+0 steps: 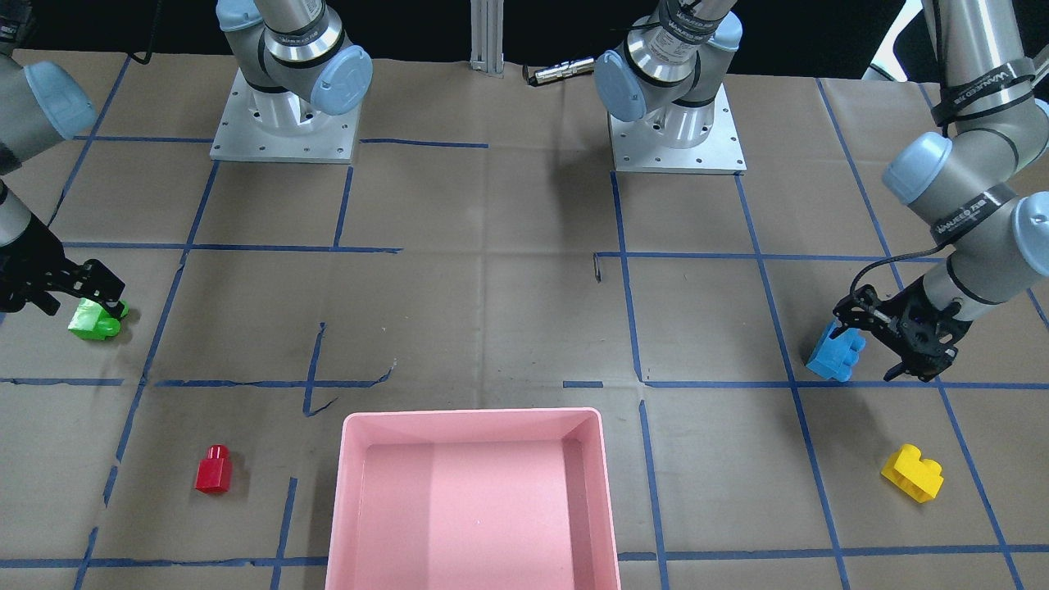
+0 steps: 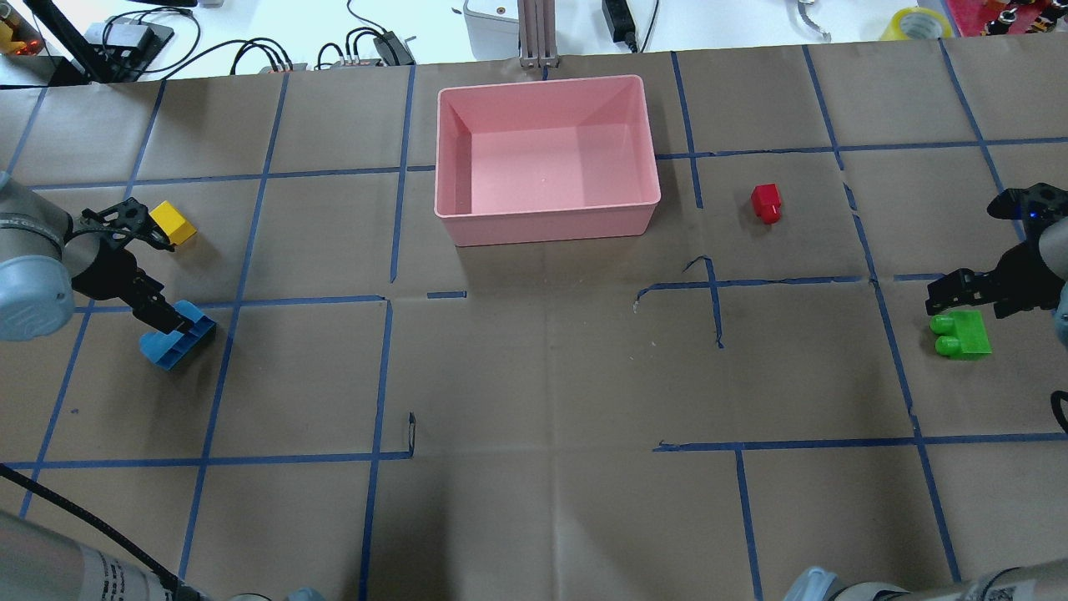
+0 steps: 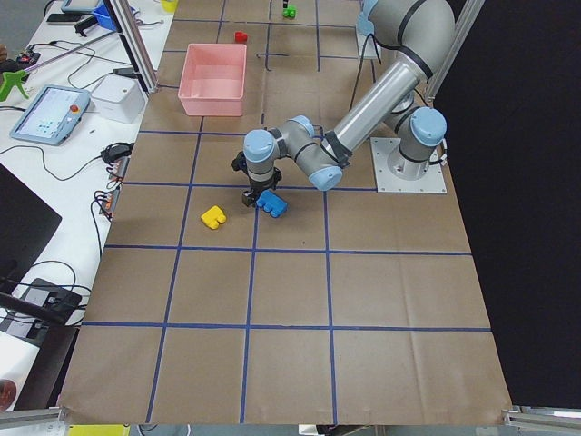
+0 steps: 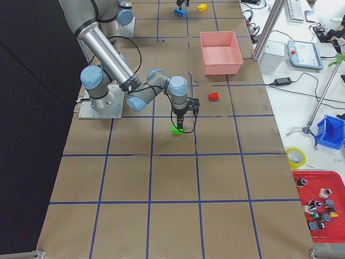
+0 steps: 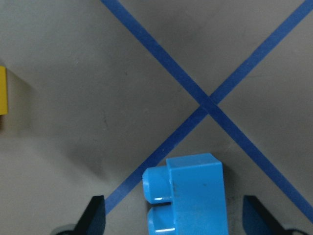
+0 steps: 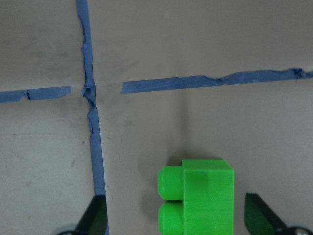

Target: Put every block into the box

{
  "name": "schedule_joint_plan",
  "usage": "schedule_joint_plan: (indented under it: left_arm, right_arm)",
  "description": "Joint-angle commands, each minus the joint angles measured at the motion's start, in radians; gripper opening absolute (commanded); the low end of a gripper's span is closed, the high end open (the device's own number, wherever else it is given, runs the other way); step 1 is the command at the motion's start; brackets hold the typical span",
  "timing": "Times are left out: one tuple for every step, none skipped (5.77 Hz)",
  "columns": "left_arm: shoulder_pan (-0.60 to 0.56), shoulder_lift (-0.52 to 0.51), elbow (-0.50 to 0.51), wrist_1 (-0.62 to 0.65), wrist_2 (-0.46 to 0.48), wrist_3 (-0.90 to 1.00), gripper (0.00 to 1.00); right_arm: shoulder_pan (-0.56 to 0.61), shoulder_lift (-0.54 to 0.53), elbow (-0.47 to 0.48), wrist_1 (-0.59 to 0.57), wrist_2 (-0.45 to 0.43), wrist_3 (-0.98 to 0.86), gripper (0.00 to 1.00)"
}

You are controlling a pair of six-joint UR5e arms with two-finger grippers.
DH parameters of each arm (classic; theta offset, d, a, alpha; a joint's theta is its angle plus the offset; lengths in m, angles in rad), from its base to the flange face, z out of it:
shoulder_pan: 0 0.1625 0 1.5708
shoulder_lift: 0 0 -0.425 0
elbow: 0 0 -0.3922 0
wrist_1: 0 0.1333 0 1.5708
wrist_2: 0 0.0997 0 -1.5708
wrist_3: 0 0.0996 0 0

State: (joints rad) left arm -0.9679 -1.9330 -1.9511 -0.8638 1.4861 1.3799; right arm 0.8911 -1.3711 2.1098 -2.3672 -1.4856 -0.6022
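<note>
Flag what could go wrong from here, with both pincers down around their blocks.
1. The green block sits off-centre in the open right pincer, so closing may shove or twist it before it seats.
2. The blue block has its studs facing one finger of the open left pincer; a grip on the studs could slip.
3. Both arms would carry to the one pink box and might crowd each other above it.

Brown paper-covered table (image 2: 534, 501) gridded with blue tape (image 2: 793, 444).

We see brown paper (image 2: 534, 376) crossed by blue tape (image 2: 250, 458), a yellow tape roll (image 2: 920, 22) beyond it, and a tablet (image 3: 50, 113).
</note>
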Motion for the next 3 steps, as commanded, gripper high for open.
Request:
schedule_joint_plan:
  left_arm:
    - [0.009,-0.003,-0.058,0.067,0.002,0.001,1.0]
    - [0.014,-0.004,-0.058,0.066,0.003,0.007,1.0]
    - [0.015,-0.004,-0.058,0.066,0.002,0.005,0.96]
  right_arm:
    - [-0.003,0.041,0.021,-0.07,-0.004,-0.03,0.99]
    - [-0.003,0.056,0.026,-0.093,-0.008,-0.03,0.99]
    - [-0.006,0.058,0.038,-0.098,-0.01,-0.031,0.99]
